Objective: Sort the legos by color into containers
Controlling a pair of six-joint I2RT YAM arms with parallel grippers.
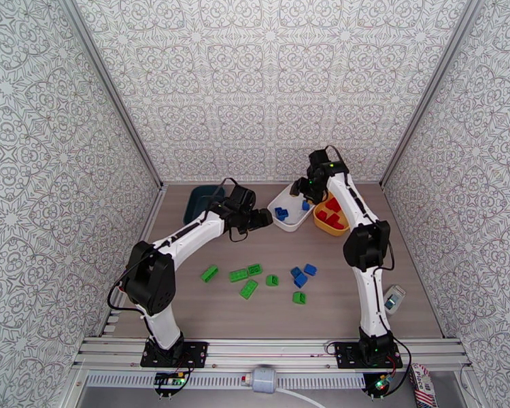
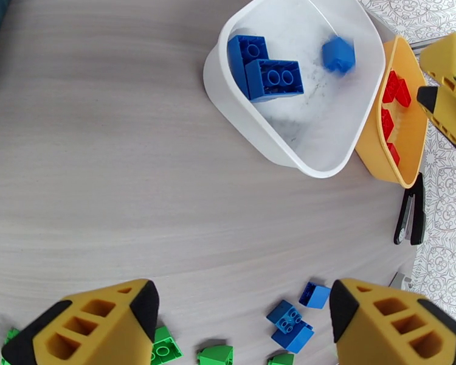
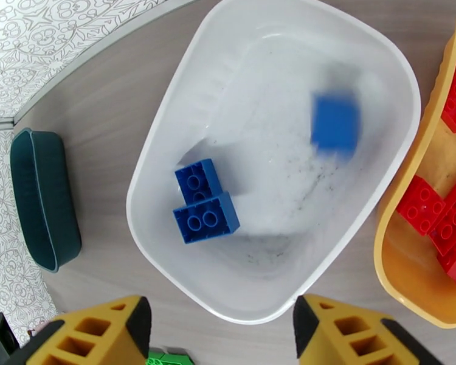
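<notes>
I've got the right claw (image 3: 221, 326) hanging over the near rim of the white tub (image 3: 276, 86). Its jaws stand well apart with nothing between them. A blue brick (image 3: 335, 124) shows on the far right side of the tub floor, and it is blurred, so I judge it is dropping or tumbling. Two more blues (image 3: 203, 205) lie touching each other at the tub's left side. The yellow tub (image 3: 398, 263) sits just beside the white one on the right, with reds (image 3: 441, 214) in it. The teal tub (image 3: 42, 199) is well apart to the left.

The left claw (image 2: 243, 311) hovers over bare table between the teal and white tubs. It is wide open and holds nothing.

I judge the step in hand is the blue drop. To do it well, I'd hold the right claw open and steady until the brick lies flat. Then I'd lift straight up, clear of the rim, before swinging anywhere. A sideways pull could catch the tub wall or nudge the yellow tub.

Three loose blues (image 1: 301, 275) lie near the middle of the table, toward the right. I'd come down on one from above, jaws across its short sides, apart from its neighbours. The greens (image 1: 245, 277) spread to their left suit the left claw, bound for the teal tub.
</notes>
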